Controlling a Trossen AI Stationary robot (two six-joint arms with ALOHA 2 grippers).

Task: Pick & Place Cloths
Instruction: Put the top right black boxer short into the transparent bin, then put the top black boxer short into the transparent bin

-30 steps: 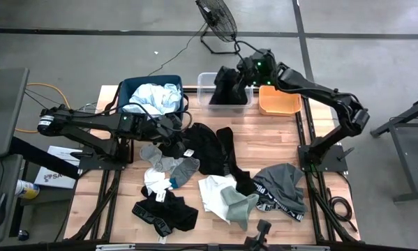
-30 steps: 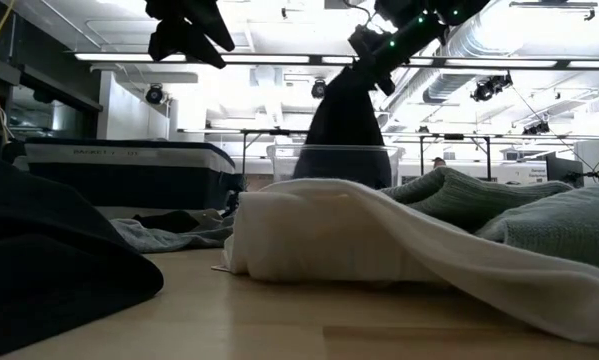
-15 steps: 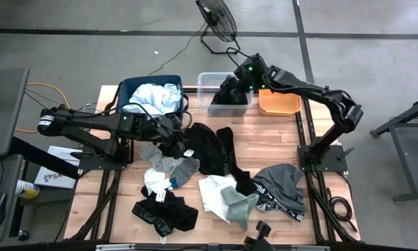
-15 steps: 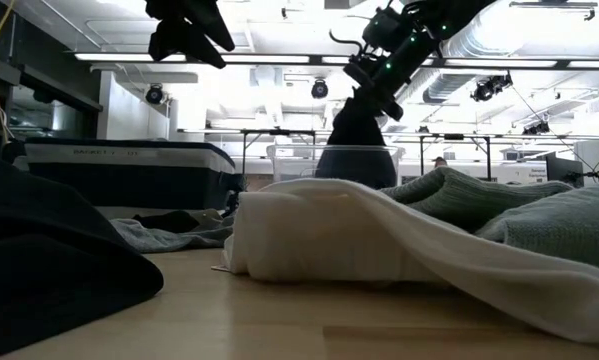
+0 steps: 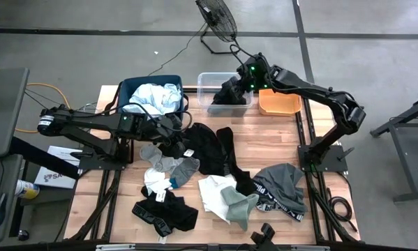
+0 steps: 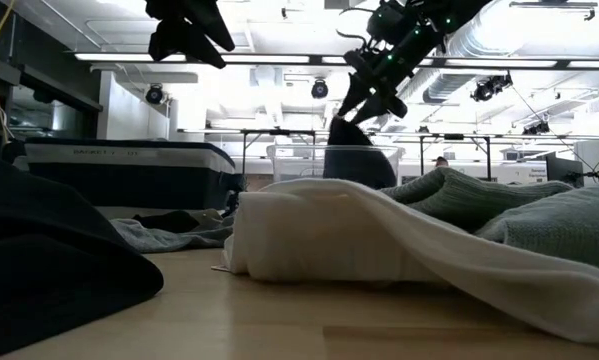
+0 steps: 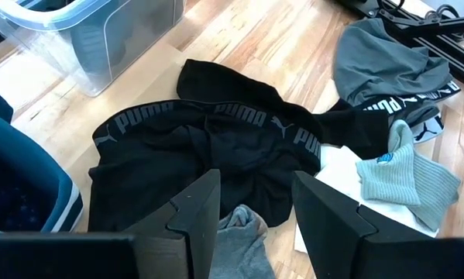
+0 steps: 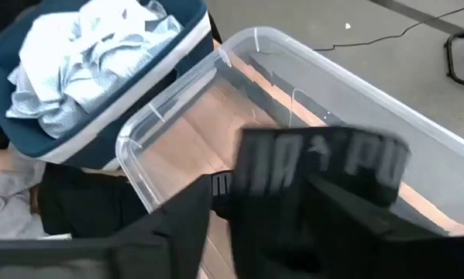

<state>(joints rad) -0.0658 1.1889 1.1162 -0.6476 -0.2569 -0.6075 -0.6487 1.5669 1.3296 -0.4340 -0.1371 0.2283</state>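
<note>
My right gripper [image 5: 243, 81] [image 8: 260, 186] stands open above the clear tub [image 5: 205, 80] [image 8: 293, 54]. Just below its fingers a black cloth with a PUMA waistband [image 8: 324, 167] [image 6: 359, 160] drops, blurred, into the tub. My left gripper [image 5: 179, 129] [image 7: 255, 182] hangs open, well above the table, over another black PUMA cloth [image 7: 216, 147] [image 5: 202, 143] that lies spread on the wood. Pale blue cloths [image 5: 156, 97] fill the navy bin [image 5: 128, 87].
An orange tub [image 5: 278, 103] stands right of the clear one. Grey socks [image 5: 170, 166], a white cloth [image 5: 212, 192], a grey-green cloth [image 5: 278, 185] and a black piece [image 5: 163, 213] lie over the middle and near part of the table. Bare wood shows at the left.
My right gripper has come down a little toward the clear tub with the black cloth and has let it go. The cloth, which hung long below the fingers, has sunk into the tub and now stands much lower.
</note>
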